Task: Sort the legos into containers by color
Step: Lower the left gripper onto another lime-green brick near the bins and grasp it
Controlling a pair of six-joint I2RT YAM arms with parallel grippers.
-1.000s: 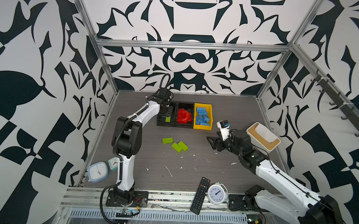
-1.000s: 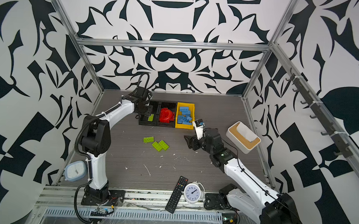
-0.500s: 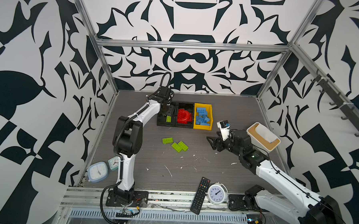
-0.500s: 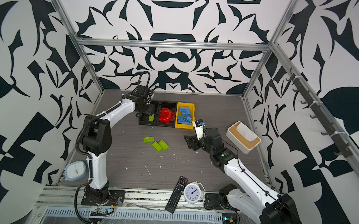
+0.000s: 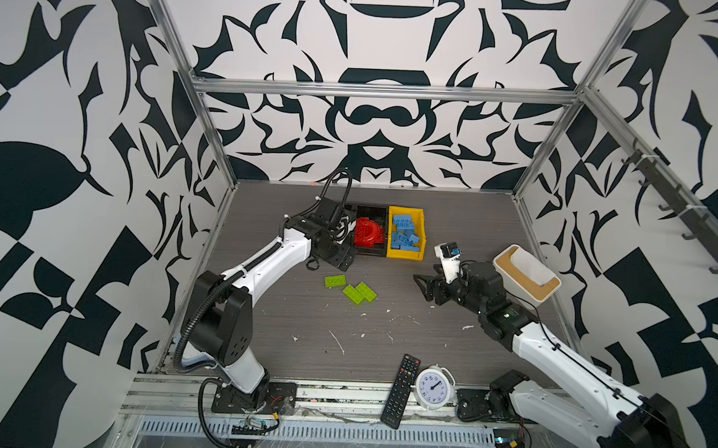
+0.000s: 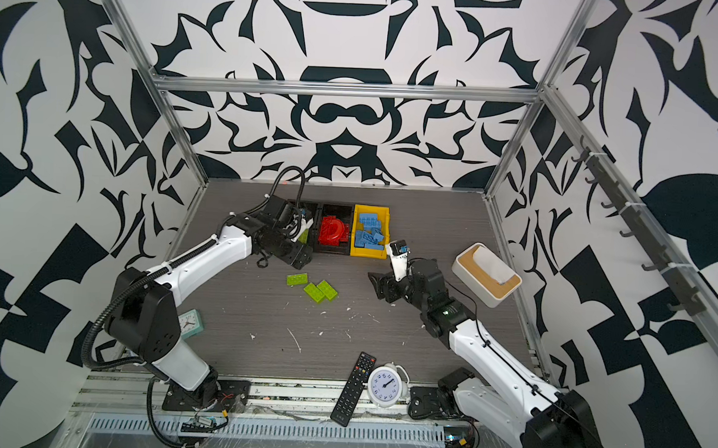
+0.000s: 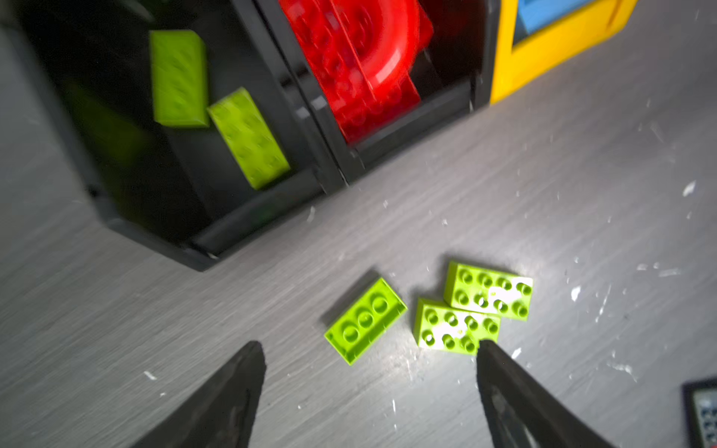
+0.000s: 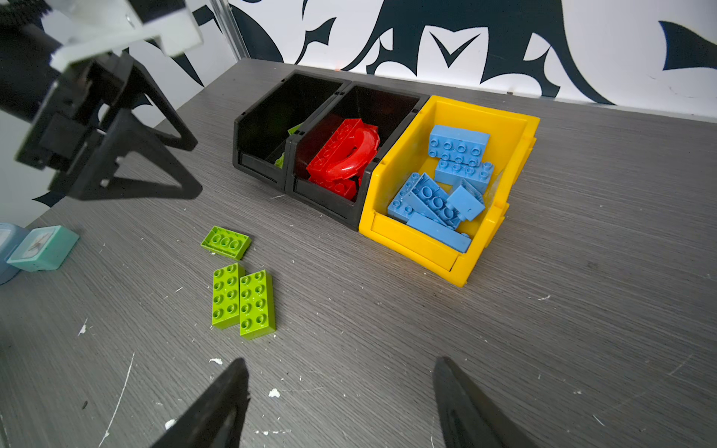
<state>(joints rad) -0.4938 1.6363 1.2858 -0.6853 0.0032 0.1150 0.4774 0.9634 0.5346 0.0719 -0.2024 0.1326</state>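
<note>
Three lime green legos [image 5: 353,294] [image 7: 364,320] [image 8: 242,300] lie on the table in front of the containers. Two more green legos [image 7: 248,135] lie in the left black tray [image 7: 252,221] [image 8: 264,116]. The middle black tray [image 5: 372,211] holds the red legos [image 5: 367,232] [image 8: 343,155]. Blue legos [image 5: 406,235] [image 8: 458,149] fill the yellow bin [image 5: 406,254] [image 8: 411,240]. My left gripper [image 5: 339,257] [image 7: 370,347] hangs open and empty just in front of the left tray, above the loose green bricks. Off to the right my right gripper [image 5: 423,284] [image 8: 339,360] is open and empty too.
A white box with a wooden rim [image 5: 525,278] stands at the right wall. A black remote [image 5: 400,385] and a white round clock [image 5: 433,386] lie at the front edge. A teal clock [image 6: 188,321] [image 8: 42,248] sits by the left arm's base. White specks dot the table.
My left gripper has gone from shut to open and has drawn back from over the left black tray toward the loose green bricks. The right arm has not moved.
</note>
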